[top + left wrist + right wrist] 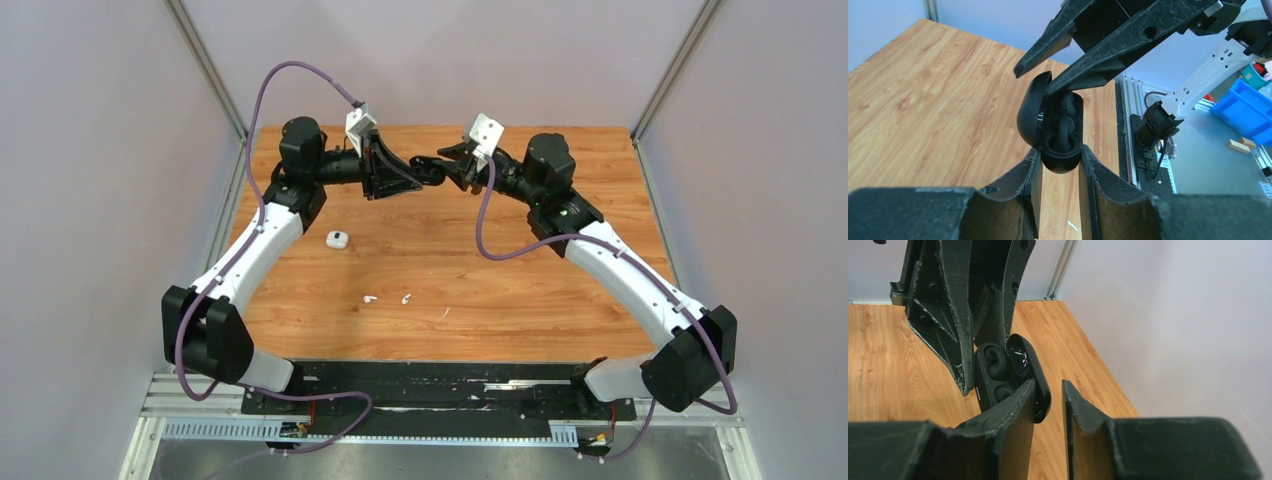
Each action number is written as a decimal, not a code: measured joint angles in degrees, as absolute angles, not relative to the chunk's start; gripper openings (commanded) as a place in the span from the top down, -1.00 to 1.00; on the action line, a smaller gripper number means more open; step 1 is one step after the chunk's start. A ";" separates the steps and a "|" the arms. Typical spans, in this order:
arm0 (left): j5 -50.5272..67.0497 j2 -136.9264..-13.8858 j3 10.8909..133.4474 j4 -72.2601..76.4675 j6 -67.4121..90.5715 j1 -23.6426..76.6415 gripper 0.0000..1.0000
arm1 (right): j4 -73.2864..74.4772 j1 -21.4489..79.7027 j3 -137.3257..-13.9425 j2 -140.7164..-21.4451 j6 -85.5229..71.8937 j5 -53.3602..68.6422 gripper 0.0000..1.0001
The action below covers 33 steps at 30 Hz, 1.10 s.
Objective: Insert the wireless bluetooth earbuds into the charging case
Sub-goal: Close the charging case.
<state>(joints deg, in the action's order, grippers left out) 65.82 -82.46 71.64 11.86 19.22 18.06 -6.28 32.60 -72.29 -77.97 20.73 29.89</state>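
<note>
Desk (520,250): both arms reach over its far middle and the hands meet tip to tip in the air.

Left hand (1059,150) is clamped on the black charging case (1062,132), one finger on each flank of its base. The case's long axis runs straight out in line with those fingers. The lid (1029,107) is swung open to one side, and both wells look empty.

Right hand (1048,390) comes in from the opposite side with jaws parted. The lid rim sits loosely between them, against one finger with a gap to the other. My read is that it's grasping nothing.

A small white rounded item (337,239) lies on the desk below the left hand, towards that arm's base. Can't tell what it is.

The earbuds (370,298) lie on the desk, second bud (406,298) just beside the first. From both hands they're down and back towards the bases, well apart from the case and slightly on the left hand's side of the meeting point.

The left hand is busy with the case, so I'd expect the right hand to fetch: drop down, pull back, then carry a bud up to the wells.

Stem direction is too small to read from overhead, and neither wrist view shows the buds. A white fleck (445,312) lies near them on the right hand's side and is not a bud.
</note>
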 measured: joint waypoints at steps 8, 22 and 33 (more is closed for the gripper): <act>66.50 -82.46 71.64 9.82 15.68 18.22 1.00 | -1.85 32.58 -74.04 -77.54 22.17 27.75 0.36; 67.92 -82.46 72.53 0.14 5.91 17.89 1.00 | 5.32 28.75 -75.88 -74.89 20.21 30.39 -0.91; 67.46 -82.46 74.50 -8.73 -4.80 17.85 1.00 | 18.87 25.80 -84.12 -83.05 19.68 51.09 -0.96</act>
